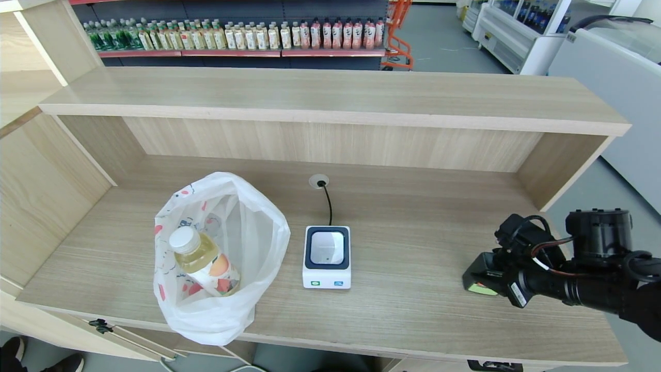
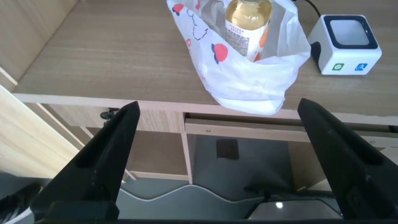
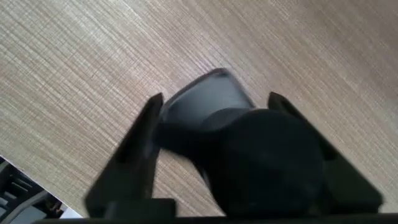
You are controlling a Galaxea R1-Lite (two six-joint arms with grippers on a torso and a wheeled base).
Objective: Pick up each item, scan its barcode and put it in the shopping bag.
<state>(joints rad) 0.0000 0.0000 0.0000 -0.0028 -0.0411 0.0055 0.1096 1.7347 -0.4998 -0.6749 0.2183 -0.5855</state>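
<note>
Where the right arm (image 1: 568,287) enters at the lower right of the head view, the right end effector (image 3: 214,102) is held over the right part of the desk (image 1: 423,248). It is still closing on a dark item (image 3: 249,149), a rounded, blackish thing between both fingers (image 3: 134,155). What kind of product it is cannot be told. A green patch (image 1: 483,289) is seen at the arm's tip, but whether it belongs to the item cannot be told.

The left end effector (image 2: 219,106) is released. Its two fingers are spread wide with nothing between them, and it is held low in front of the desk's front edge, on the bag's side.

Well apart from the right end effector, the scanner (image 1: 327,257) is seen at the centre of the head view, a white box with a dark-framed window facing up. A black cable (image 1: 329,204) is led from its back to a round grommet (image 1: 318,181) in the desk.

Just beside the scanner, at the lower left of the frame, the shopping bag (image 1: 263,227) is set with its mouth open and its bottom bulging over the front edge. A bottle (image 1: 204,258) of pale yellow drink with a white cap is leaned inside it.

Along the top of the frame, a shelf (image 1: 237,51) lined with bottles is seen in the room behind.
</note>
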